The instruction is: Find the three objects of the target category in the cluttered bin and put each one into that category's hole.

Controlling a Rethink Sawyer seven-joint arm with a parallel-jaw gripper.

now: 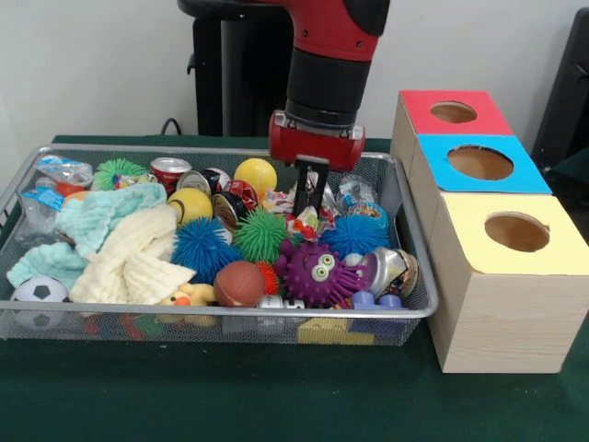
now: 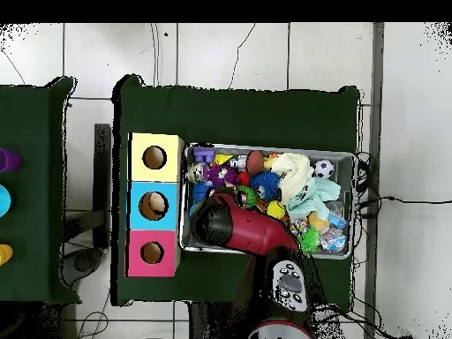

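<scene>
pincer (image 1: 308, 204) hangs low over the wire bin (image 1: 28, 170), narrow jaws down in crinkly wrapped packets (image 1: 304, 224) between the green spiky ball (image 1: 260, 234) and blue spiky ball (image 1: 354, 235); whether it grips one i cannot tell. those packets look light, slippery and crushable, best pinched across the middle. target category is unknown; the arm (image 2: 243, 225) hides that corner from overhead

Surroundings: I see a plain room.
A pale wall (image 1: 101, 64) stands behind a green table (image 1: 230, 396); from overhead I note a white tiled floor (image 2: 265, 53) and a second green table (image 2: 35, 124) beside it.
</scene>
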